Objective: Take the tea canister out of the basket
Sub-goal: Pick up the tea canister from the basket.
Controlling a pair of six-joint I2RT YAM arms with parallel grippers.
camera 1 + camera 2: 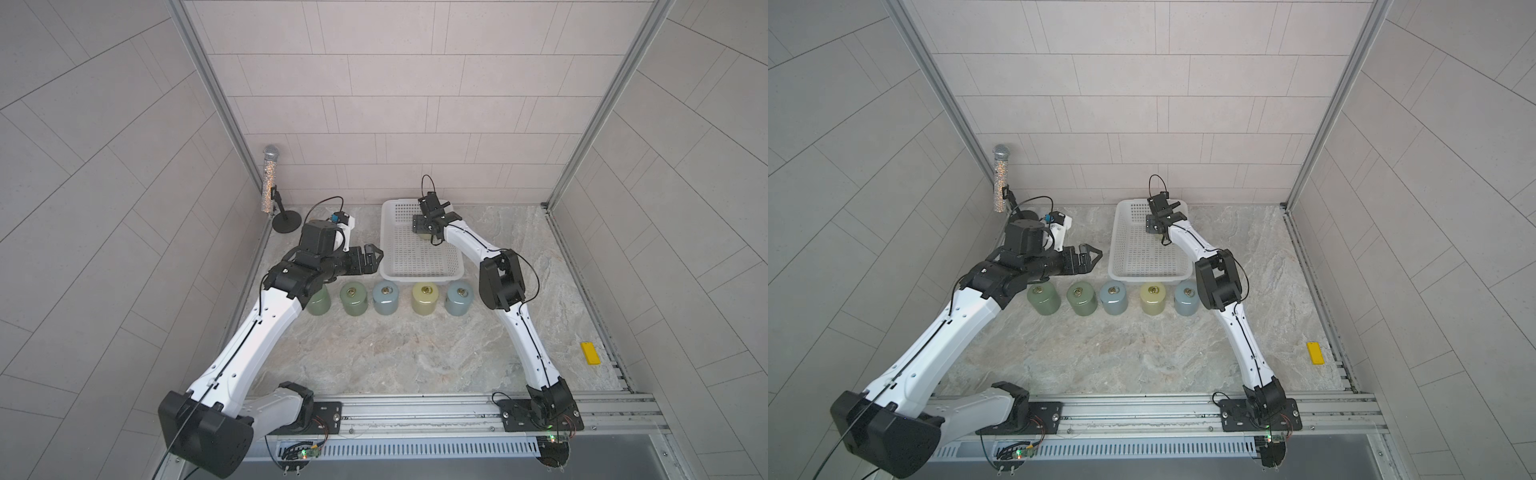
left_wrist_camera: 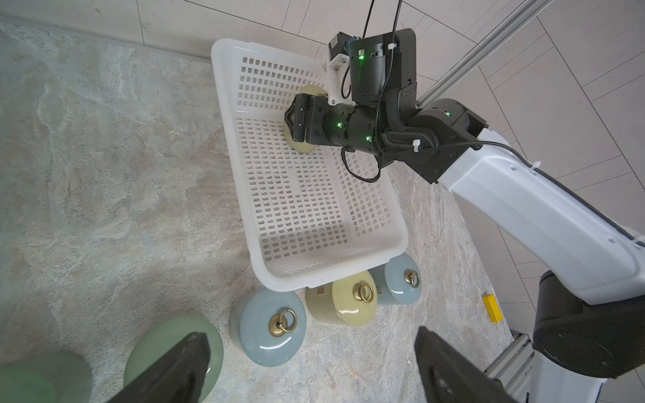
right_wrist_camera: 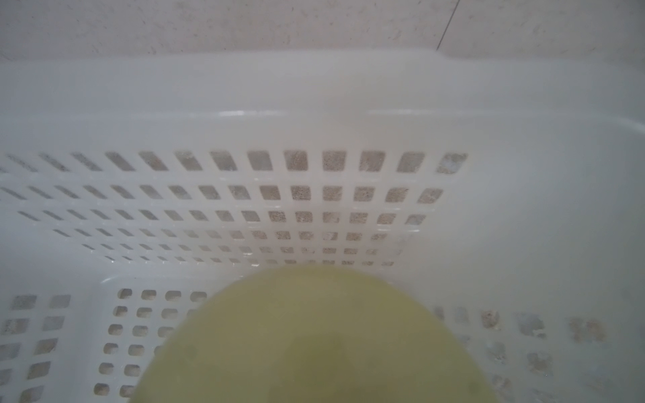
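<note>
The white perforated basket (image 1: 422, 275) (image 2: 228, 139) stands at the back of the table. Inside it, near its far end, sits a pale yellow-green tea canister (image 2: 303, 147) (image 3: 314, 331). My right gripper (image 1: 426, 228) (image 2: 291, 120) reaches down into the basket and lies right over this canister, covering its middle. Its fingertips are hidden, so how the jaws stand does not show. My left gripper (image 1: 372, 259) (image 2: 310, 370) hovers open and empty just left of the basket, above the row of canisters on the table.
Several canisters stand in a row in front of the basket: green (image 1: 354, 299), green, blue (image 1: 385, 298), yellow (image 1: 425, 300), blue (image 1: 459, 298). A microphone on a stand (image 1: 270, 183) is at the back left. A yellow block (image 1: 590, 353) lies at the right edge.
</note>
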